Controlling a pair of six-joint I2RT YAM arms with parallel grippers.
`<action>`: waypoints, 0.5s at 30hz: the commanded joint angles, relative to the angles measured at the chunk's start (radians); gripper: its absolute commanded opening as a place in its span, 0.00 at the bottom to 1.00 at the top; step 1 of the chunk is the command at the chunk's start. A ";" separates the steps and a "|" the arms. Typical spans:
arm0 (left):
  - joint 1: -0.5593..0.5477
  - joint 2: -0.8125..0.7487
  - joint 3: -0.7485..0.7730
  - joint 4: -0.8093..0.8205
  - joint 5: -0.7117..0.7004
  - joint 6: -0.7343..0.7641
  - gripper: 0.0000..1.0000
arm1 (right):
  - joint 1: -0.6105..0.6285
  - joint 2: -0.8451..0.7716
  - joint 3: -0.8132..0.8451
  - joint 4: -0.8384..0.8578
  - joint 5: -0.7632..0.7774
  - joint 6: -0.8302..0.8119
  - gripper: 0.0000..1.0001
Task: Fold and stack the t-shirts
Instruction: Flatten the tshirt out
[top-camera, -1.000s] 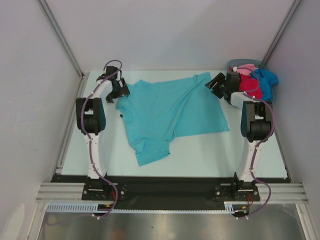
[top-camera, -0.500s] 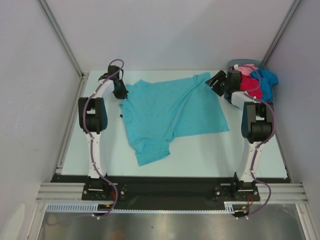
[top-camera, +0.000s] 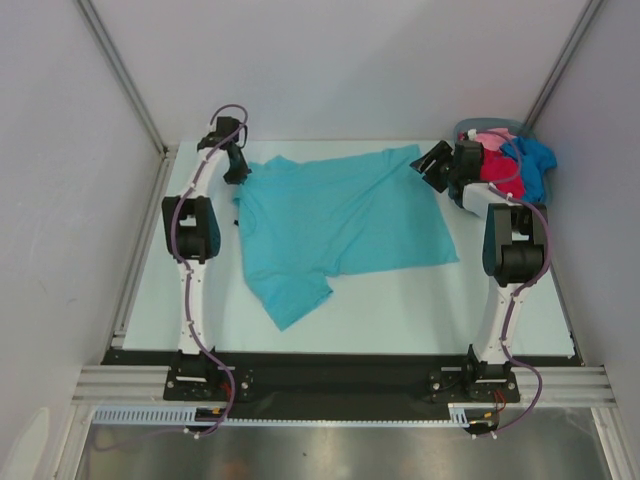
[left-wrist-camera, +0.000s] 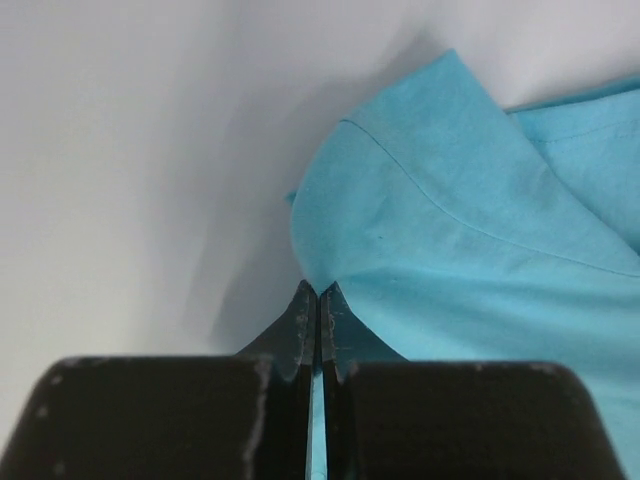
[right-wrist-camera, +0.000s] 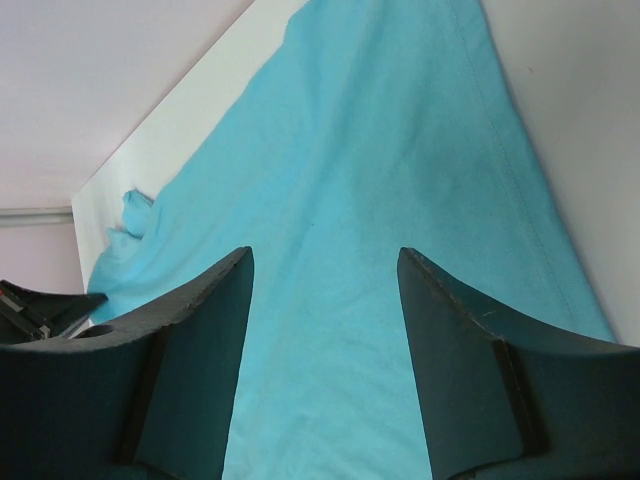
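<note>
The teal t-shirt (top-camera: 340, 225) is spread out mostly flat across the middle of the table (top-camera: 400, 300). One sleeve sticks out toward the lower left of the top view, and the far corner reaches up toward the upper right.

The left gripper (left-wrist-camera: 319, 300) is up at the shirt's upper left corner. In the wrist view its jaws are pressed tight together, with a bit of the teal cloth pinched right at the tips. The fabric bunches into a little raised fold just past them.

The right gripper (top-camera: 437, 163) sits at the shirt's upper right corner with its jaws spread wide and nothing between them except the view of the cloth underneath. Honestly I can't tell from these angles whether the fingertips are actually touching the fabric or just hanging over it.

Off in the upper right of the top view, just behind the right arm, is the basket (top-camera: 470, 128). A red tee (top-camera: 497, 172), a pink tee (top-camera: 490, 140) and a blue tee (top-camera: 535, 160) are crumpled together in it, with the blue one spilling over the right side.
</note>
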 joint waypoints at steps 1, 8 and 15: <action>0.021 0.013 0.085 -0.029 -0.079 0.013 0.00 | -0.002 -0.063 -0.016 0.048 -0.016 0.014 0.64; 0.046 0.027 0.180 0.005 -0.050 -0.027 0.01 | -0.003 -0.115 -0.102 0.129 -0.039 0.031 0.64; 0.046 0.025 0.206 0.080 0.076 -0.047 0.05 | -0.003 -0.157 -0.192 0.242 -0.056 0.068 0.63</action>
